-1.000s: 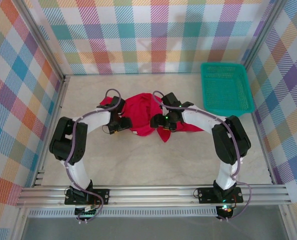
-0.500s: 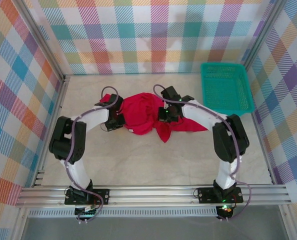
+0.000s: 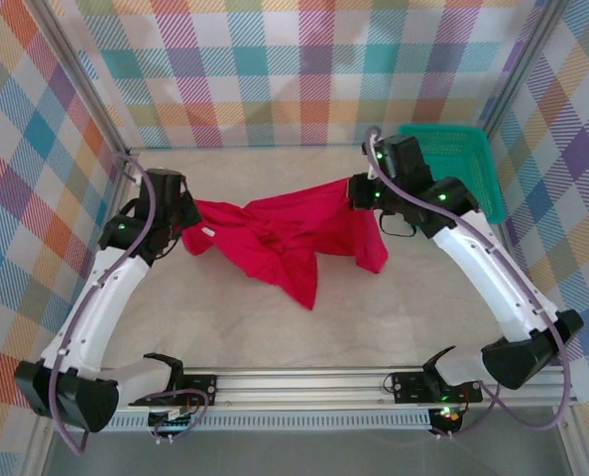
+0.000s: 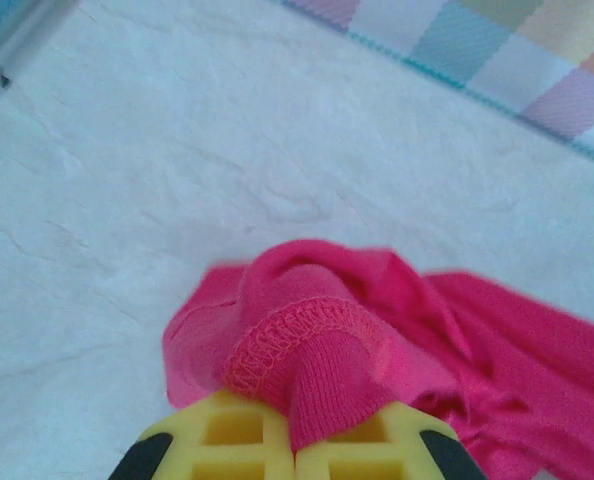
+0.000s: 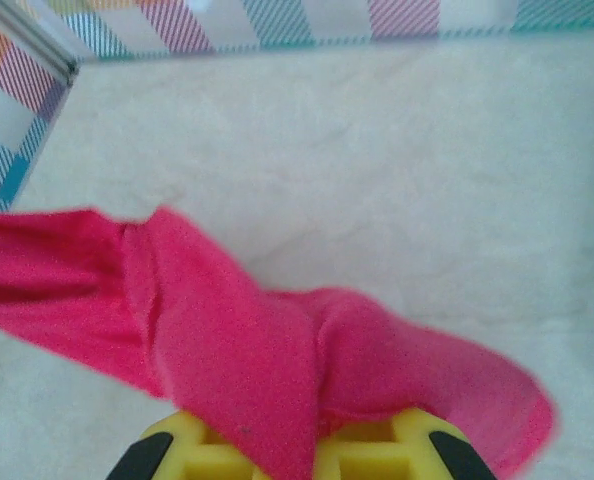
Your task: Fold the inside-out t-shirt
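Spanning the far half of the bench [image 3: 275, 327], the inside-out t-shirt [image 3: 275, 233] is strung between the two arms. Its middle sags in crumpled folds, and one point trails toward the near edge. The left pincer [image 3: 183, 226] is clamped on a stitched hem at the shirt's left end. The right pincer [image 3: 362, 193] is clamped on a fold at its right end, near the teal plastic basket [image 3: 451, 178]. Red cloth bunches over each pair of yellow fingers [image 4: 227, 435].

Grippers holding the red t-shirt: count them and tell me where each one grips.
2. The left gripper is shut on the t-shirt's left end; the right gripper is shut on its right end, beside the teal basket.
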Controlling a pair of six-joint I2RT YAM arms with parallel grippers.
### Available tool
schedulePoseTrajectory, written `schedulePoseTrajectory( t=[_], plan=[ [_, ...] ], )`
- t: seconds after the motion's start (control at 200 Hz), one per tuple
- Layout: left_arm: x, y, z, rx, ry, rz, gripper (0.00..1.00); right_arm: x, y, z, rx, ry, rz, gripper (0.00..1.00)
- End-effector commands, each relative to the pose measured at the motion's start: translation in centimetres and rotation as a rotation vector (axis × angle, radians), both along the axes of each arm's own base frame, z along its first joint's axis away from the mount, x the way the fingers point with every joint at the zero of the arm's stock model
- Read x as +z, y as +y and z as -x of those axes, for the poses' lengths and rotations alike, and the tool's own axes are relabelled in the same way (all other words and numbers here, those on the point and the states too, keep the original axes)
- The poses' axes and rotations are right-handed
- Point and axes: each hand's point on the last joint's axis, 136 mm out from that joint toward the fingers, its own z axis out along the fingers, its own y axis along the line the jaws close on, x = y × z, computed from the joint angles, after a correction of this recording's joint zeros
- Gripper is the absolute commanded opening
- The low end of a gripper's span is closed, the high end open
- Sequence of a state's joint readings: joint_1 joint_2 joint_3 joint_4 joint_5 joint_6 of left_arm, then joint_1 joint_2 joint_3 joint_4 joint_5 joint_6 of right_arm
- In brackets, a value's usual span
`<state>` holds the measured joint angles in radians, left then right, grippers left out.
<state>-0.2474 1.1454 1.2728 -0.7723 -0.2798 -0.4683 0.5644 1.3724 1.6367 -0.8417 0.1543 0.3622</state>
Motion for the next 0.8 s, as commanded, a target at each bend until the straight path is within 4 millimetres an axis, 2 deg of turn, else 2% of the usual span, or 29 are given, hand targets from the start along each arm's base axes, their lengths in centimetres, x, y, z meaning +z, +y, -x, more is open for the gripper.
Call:
schedulePoseTrajectory(
  t=[0.0,0.04,0.105,0.185,0.215,0.245,0.255,0.285,0.315,0.345,0.37,0.395,0.435,0.48,0.51,0.545,0.67,0.795],
  plan=[
    [3.7,2.4,1.2,0.061,-0.059,-0.053,0.00,2.0,-2.7,-2.0,-0.083,-0.087,0.067,0.00],
    [4.3,2.6,0.8,0.071,-0.073,-0.048,0.00,2.0,-3.3,-3.7,-0.102,-0.086,0.062,0.00],
    [3.6,2.5,-0.7,0.077,-0.048,-0.036,0.00,1.3,-4.1,-7.3,-0.132,-0.060,0.053,0.00],
    [1.3,2.1,-2.3,0.079,0.020,-0.020,0.00,-0.5,-5.2,-12.2,-0.174,-0.015,0.057,0.00],
    [0.3,2.1,-2.8,0.084,0.048,-0.018,0.00,-1.8,-5.4,-14.2,-0.189,0.015,0.071,0.00],
    [-0.9,2.1,-3.1,0.091,0.076,-0.018,0.00,-3.1,-5.4,-15.9,-0.194,0.047,0.081,0.13],
    [-1.3,2.1,-3.3,0.093,0.087,-0.018,0.00,-3.6,-5.4,-16.3,-0.195,0.065,0.086,0.22],
    [-2.7,2.1,-3.7,0.100,0.119,-0.017,0.00,-5.0,-5.2,-17.6,-0.191,0.115,0.094,0.36],
    [-4.1,2.2,-4.0,0.102,0.153,-0.017,0.00,-6.3,-4.9,-18.4,-0.183,0.168,0.097,0.47],
    [-5.5,2.3,-4.4,0.105,0.191,-0.015,0.00,-7.7,-4.3,-18.9,-0.171,0.223,0.101,0.51],
    [-6.7,2.4,-4.6,0.104,0.224,-0.014,0.00,-8.7,-3.9,-19.1,-0.159,0.265,0.099,0.53],
    [-7.9,2.5,-4.8,0.101,0.263,-0.011,0.06,-9.6,-3.4,-19.1,-0.147,0.303,0.096,0.55],
    [-9.4,2.7,-4.9,0.100,0.324,-0.019,0.31,-10.8,-2.9,-18.8,-0.132,0.350,0.100,0.58],
    [-10.7,2.9,-4.6,0.101,0.381,-0.035,0.52,-12.0,-2.3,-18.1,-0.114,0.394,0.116,0.60],
    [-11.2,2.9,-4.4,0.100,0.400,-0.038,0.63,-12.7,-1.8,-17.6,-0.097,0.420,0.132,0.61],
    [-11.7,2.8,-4.1,0.094,0.410,-0.031,0.72,-13.5,-1.0,-16.8,-0.074,0.444,0.152,0.61],
    [-12.7,1.3,-3.2,0.053,0.391,0.037,0.73,-15.6,1.8,-13.8,0.012,0.446,0.163,0.63],
    [-15.0,-2.6,-2.4,-0.056,0.395,0.150,0.70,-18.1,2.8,-10.4,0.047,0.468,0.056,0.65]
  ],
)
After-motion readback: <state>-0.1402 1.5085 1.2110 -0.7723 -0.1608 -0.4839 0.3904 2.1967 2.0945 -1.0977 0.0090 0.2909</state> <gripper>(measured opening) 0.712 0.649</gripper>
